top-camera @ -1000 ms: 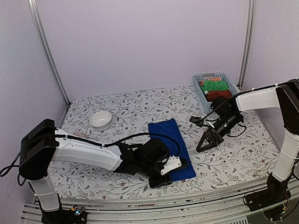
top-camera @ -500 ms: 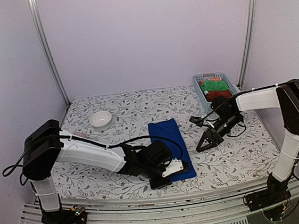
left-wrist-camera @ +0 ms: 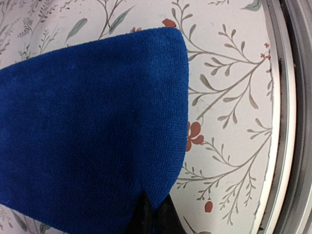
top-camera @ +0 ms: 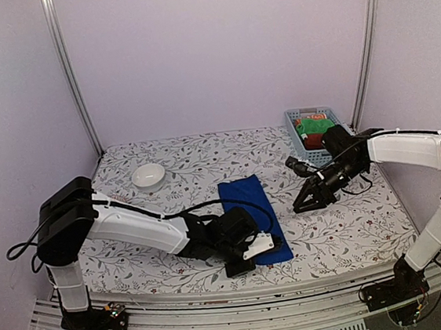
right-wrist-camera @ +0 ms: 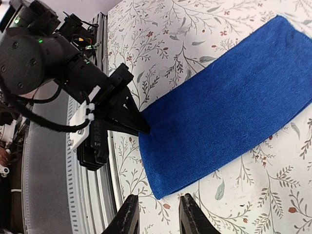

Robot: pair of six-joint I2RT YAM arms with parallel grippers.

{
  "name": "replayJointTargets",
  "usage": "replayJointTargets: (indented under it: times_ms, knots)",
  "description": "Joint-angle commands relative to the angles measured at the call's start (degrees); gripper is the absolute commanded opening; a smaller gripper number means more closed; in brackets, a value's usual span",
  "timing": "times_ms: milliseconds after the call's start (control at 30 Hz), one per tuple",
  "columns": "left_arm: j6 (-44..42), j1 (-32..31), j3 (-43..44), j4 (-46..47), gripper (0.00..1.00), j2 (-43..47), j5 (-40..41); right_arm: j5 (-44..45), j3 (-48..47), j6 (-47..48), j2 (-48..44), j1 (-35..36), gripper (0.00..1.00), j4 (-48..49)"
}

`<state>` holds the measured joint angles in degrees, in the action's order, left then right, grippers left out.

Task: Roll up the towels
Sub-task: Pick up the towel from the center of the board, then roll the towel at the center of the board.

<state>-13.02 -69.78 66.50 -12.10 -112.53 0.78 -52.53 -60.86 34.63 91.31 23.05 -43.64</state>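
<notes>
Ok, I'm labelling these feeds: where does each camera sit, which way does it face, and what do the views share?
Top external: above and behind the bases, facing down over the table; both arms show.
Left wrist: on the left arm, facing down at the blue towel corner; its fingers' dark tips at the bottom edge.
Right wrist: facing left across the towel; its open fingers below, the left gripper beyond.
Shared: all three show the blue towel.

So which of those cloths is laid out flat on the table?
The royal blue towel; the other cloths sit bundled in the basket.
</notes>
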Motion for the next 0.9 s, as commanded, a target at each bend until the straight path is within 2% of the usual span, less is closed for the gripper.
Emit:
replayJointTargets:
  times_ms: [0, 133, 300, 433, 567, 867]
  knots:
    - [4.7, 2.8, -0.7, -2.0, 0.00, -1.2, -12.8, 4.9, 5.8, 2.6, -8.1, 0.4, 0.30, 5.1]
    - [10.9, 6.4, -0.7, 0.2, 0.00, -2.5, -22.7, 10.9, 12.4, 8.5, -15.1, 4.7, 0.31, 8.7]
    - [17.3, 10.2, -1.6, 3.9, 0.00, -4.1, -34.2, 25.0, 20.0, 10.4, -19.3, 19.1, 0.35, 15.9]
    - [21.0, 11.9, -1.6, 5.6, 0.00, -5.4, -39.2, 32.1, 20.9, 8.8, -15.7, 26.6, 0.38, 20.3]
    - [24.7, 13.9, -2.4, 7.8, 0.00, -6.2, -43.2, 37.8, 19.7, 7.7, -11.2, 31.2, 0.43, 24.6]
    - [25.9, 15.3, -2.4, 8.1, 0.00, -7.2, -45.9, 41.5, 17.4, 7.9, -4.6, 34.0, 0.45, 30.1]
